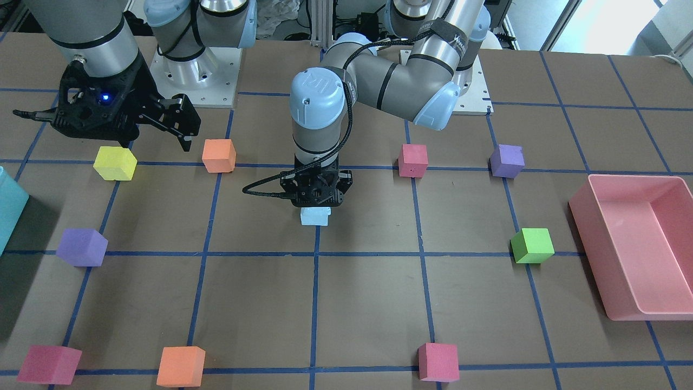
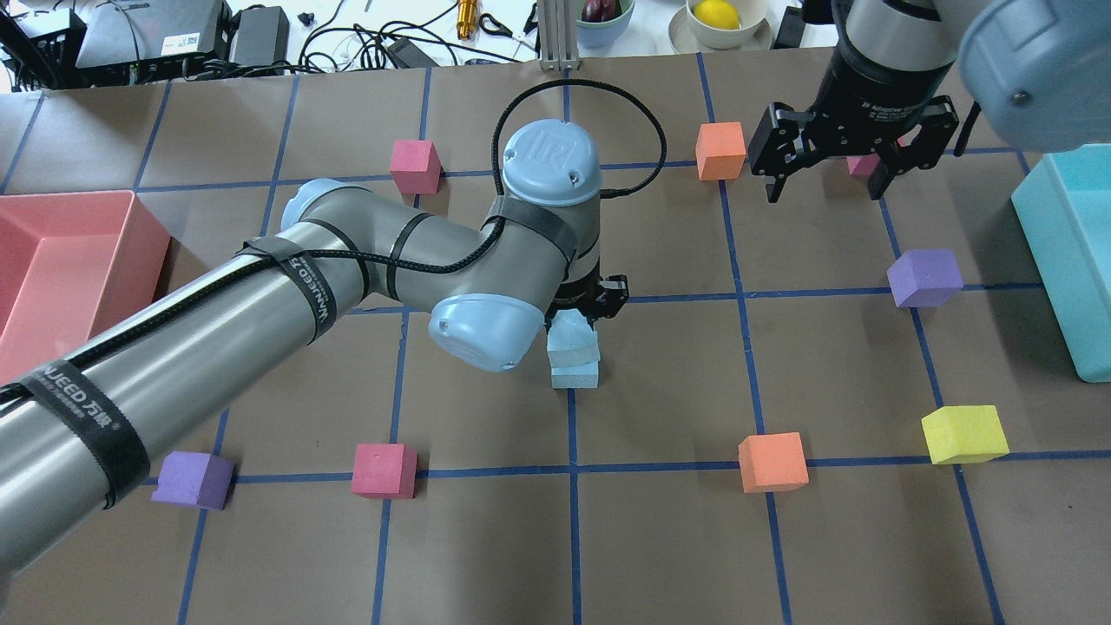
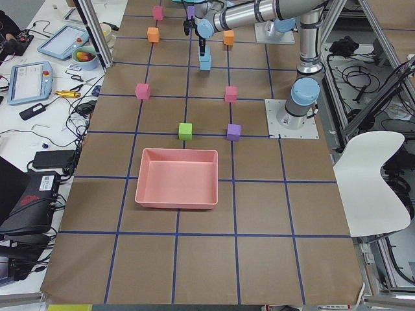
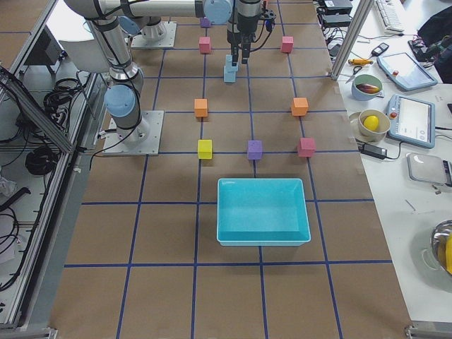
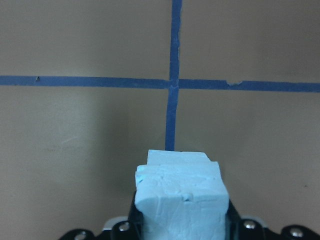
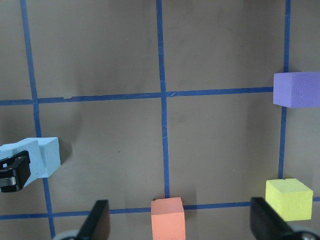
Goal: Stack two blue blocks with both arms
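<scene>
My left gripper [image 2: 592,305] is shut on a pale blue block [image 2: 572,336], which it holds on top of the second blue block [image 2: 575,375] at the table's middle. The top block sits slightly tilted and offset. In the left wrist view the held block [image 5: 182,200] fills the space between the fingers, and the lower block's edge [image 5: 177,156] shows behind it. The front view shows the lower block [image 1: 315,216] under the left gripper [image 1: 315,196]. My right gripper [image 2: 825,187] is open and empty, hovering high at the far right, apart from the stack.
A pink bin [image 2: 69,260] stands at the left and a teal bin [image 2: 1072,260] at the right. Orange [image 2: 772,462], yellow [image 2: 963,433], purple [image 2: 925,277] and pink [image 2: 384,470] cubes lie scattered around the stack.
</scene>
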